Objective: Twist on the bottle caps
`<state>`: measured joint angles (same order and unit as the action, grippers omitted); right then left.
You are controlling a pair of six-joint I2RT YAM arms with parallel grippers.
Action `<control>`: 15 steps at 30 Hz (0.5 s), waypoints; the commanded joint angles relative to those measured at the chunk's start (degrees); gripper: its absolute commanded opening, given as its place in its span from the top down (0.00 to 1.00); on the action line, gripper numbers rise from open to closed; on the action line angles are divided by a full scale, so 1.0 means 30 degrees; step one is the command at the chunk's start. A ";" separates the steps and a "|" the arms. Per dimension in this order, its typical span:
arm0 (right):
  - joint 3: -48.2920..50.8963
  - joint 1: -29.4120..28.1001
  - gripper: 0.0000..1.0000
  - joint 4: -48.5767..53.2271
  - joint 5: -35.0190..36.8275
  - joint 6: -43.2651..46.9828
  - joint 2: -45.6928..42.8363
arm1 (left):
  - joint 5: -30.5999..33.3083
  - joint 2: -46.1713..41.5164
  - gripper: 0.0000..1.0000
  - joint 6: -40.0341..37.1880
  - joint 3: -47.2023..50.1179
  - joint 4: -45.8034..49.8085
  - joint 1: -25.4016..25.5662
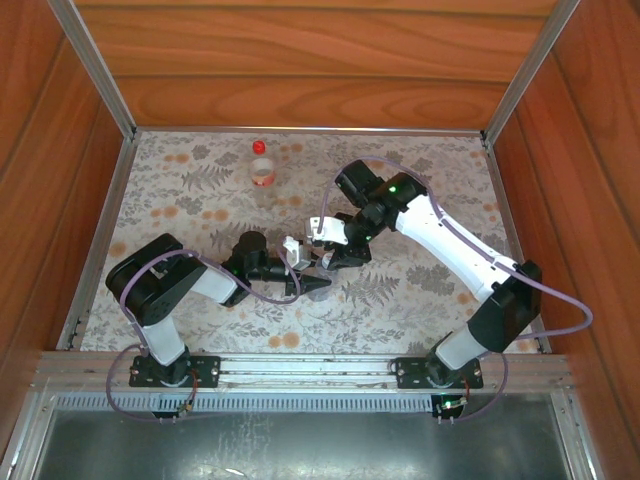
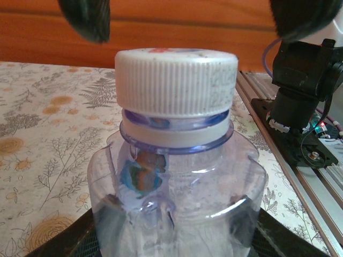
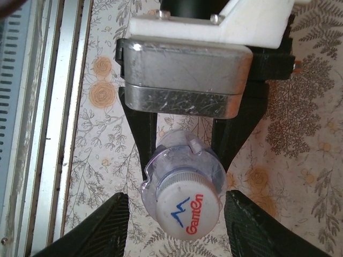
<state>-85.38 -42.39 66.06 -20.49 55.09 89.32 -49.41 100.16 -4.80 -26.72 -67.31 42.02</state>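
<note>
A plain bluish clear bottle [image 2: 177, 182] stands upright near the middle of the flowered cloth. My left gripper [image 2: 177, 227] is shut on its body, one finger on each side. A white ribbed cap [image 2: 177, 80], printed in blue and red on top [image 3: 183, 209], sits on the bottle's neck. My right gripper [image 3: 182, 227] hangs over it from above, open, its two fingers [image 3: 102, 227] flanking the cap with a gap on each side. The second bottle [image 1: 262, 175], with a red-and-white band, stands at the back with a red cap [image 1: 259, 147] on top.
Wooden walls [image 1: 300, 60] close in the back and both sides. An aluminium rail [image 1: 300, 370] with the arm bases runs along the near edge. The right arm's base [image 2: 300, 123] stands well away from the held bottle, to its near right.
</note>
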 commanded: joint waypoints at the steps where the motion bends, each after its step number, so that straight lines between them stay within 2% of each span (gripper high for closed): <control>1: -0.0292 -0.0115 0.49 0.0618 -0.0011 0.0841 0.0312 | -0.0587 0.0251 0.48 -0.0367 -0.0234 0.0551 -0.0083; 15: -0.0458 -0.0108 0.64 0.0741 0.0500 0.0131 0.0820 | -0.0533 0.0151 0.48 -0.0065 -0.0264 0.0581 -0.0069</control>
<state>-85.38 -42.39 66.46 -19.59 54.81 91.18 -49.80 100.16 -5.04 -26.74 -67.22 42.00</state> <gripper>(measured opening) 0.370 0.524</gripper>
